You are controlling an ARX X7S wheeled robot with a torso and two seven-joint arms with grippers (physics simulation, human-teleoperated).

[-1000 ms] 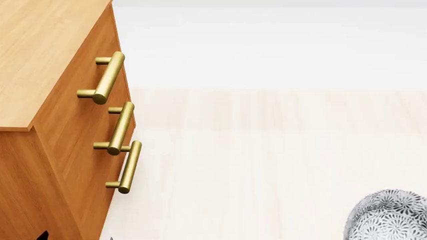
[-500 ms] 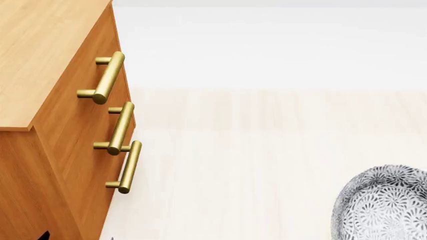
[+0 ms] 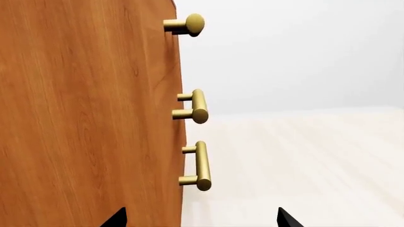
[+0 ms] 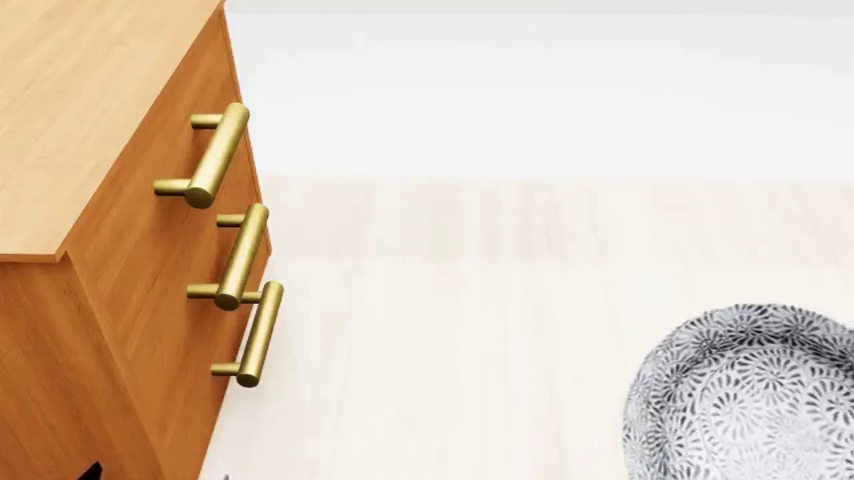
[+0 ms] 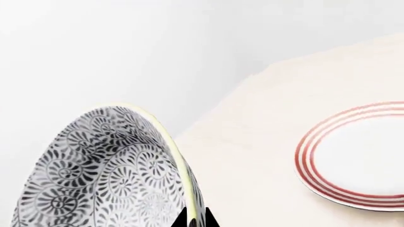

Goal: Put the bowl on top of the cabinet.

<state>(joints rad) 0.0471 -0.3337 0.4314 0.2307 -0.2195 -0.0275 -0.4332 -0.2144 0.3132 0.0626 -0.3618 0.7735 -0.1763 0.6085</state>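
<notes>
At head view's lower right: bowl (image 4: 747, 400), grey-black floral, pale rim.

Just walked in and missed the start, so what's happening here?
The right tool grips the rim of the deep white bowl with grey-black floral pattern, lifted at the lower right of the head view, apart from the orange-brown wooden cabinet. The cabinet top is bare where visible. The left tool sits open beside the cabinet. A red-ringed white plate lies on the pale floor.
</notes>
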